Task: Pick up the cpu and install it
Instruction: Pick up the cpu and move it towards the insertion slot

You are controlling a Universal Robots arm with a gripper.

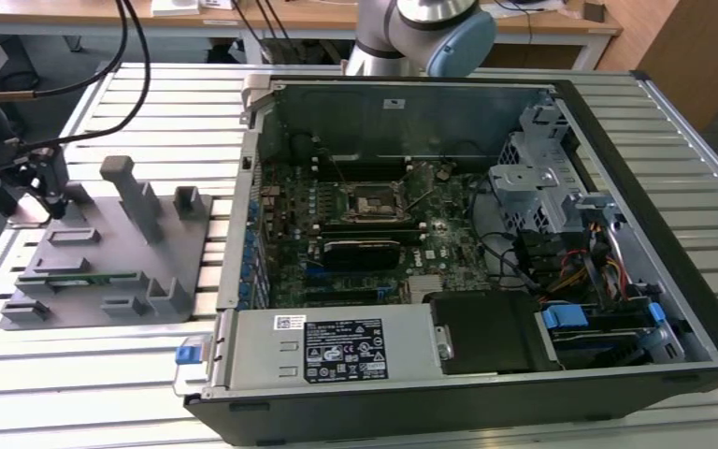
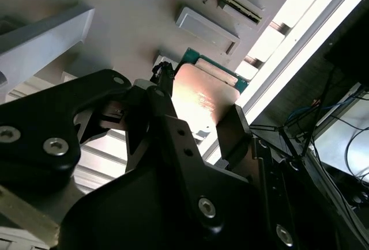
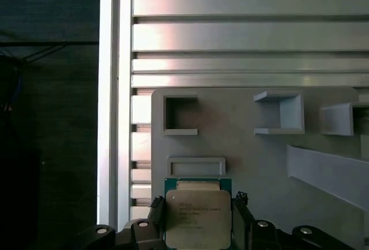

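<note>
slatted aluminium table [image 1: 147, 103] carrying grey moulded fixture plate [image 1: 97, 257] at left of exterior view. black gripper [image 3: 197, 207] pinching narrow on silver-topped square cpu [image 3: 198, 221], lower centre of first wrist view, at plate's edge. advice: holding chip level, gripping edges only.

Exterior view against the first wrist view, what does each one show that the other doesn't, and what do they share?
Exterior view's own: the open computer case, its motherboard with the black socket frame, and the arm's base behind the case. First wrist view's own: the cpu, silver top up, held at two opposite edges by the gripper at the grey fixture plate. Shared: the gripper, the grey fixture plate and the slatted metal table.
</note>
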